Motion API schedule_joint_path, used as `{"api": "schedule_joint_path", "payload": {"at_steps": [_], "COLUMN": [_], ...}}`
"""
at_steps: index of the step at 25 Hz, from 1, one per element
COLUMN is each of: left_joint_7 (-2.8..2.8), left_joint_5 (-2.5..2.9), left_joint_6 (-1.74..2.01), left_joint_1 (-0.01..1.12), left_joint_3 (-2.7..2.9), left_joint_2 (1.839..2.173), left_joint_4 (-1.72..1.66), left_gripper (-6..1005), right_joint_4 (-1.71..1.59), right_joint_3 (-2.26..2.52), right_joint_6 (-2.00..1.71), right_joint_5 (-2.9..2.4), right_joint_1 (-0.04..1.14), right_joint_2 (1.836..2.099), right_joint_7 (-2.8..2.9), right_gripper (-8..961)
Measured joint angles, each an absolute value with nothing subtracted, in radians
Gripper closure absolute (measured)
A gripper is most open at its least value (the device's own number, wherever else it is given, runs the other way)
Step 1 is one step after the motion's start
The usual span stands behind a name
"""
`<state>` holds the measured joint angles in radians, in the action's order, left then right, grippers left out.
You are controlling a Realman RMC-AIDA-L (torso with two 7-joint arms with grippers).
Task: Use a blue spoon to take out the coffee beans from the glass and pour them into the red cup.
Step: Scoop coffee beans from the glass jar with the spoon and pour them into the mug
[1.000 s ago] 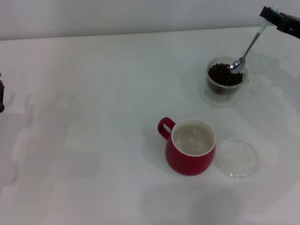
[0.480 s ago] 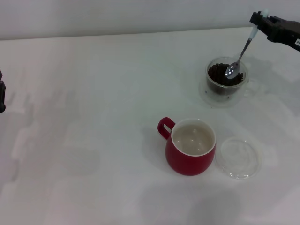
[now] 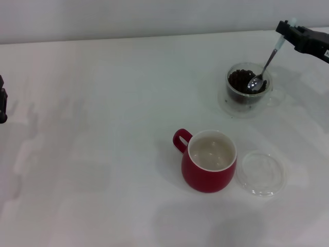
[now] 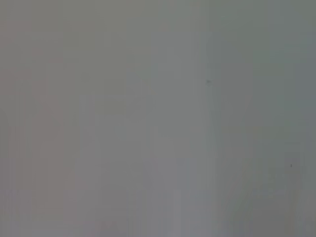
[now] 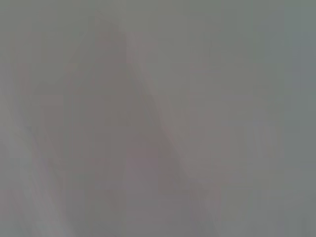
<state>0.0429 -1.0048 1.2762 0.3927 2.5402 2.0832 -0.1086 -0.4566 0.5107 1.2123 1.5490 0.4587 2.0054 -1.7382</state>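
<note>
The glass stands at the far right of the table and holds dark coffee beans. My right gripper is shut on the pale handle of the blue spoon above and to the right of the glass. The spoon slants down, and its metal bowl rests among the beans inside the glass. The red cup stands nearer, right of centre, handle to the left, its cream inside empty. My left gripper is parked at the left edge. Both wrist views show only blank grey.
A flat clear round dish lies on the white table just right of the red cup. A pale wall runs along the table's far edge.
My right gripper moved left and slightly down with the spoon. The spoon's bowl went from the glass's right rim down into the beans.
</note>
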Motion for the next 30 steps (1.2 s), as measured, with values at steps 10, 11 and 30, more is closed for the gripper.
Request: {"api": "schedule_joint_path", "payload": {"at_steps": [10,11,30], "left_joint_7": [0.043,0.043,0.043], "left_joint_5": [-1.005,-1.005,-1.005], "left_joint_6": [1.276,1.276,1.267], "left_joint_1": [0.391,0.391,0.393], "left_joint_3": [2.540,2.540,2.540], "left_joint_2": [2.083,2.083,2.078], "left_joint_4": [-0.109,-0.108,-0.101], "left_gripper": [617,617,616], "right_joint_4": [-0.450,-0.447,-0.384], "right_joint_3": [0.506,0.506,0.505], "right_joint_6": [1.172,1.169,1.143], "right_joint_5": [1.550,1.550,1.560], "right_joint_1": [0.459,0.459,0.461], "right_joint_2": [2.006,2.007,2.008], "right_joint_7": [-1.666,-1.664,-1.660], "right_gripper": [797,797,794]}}
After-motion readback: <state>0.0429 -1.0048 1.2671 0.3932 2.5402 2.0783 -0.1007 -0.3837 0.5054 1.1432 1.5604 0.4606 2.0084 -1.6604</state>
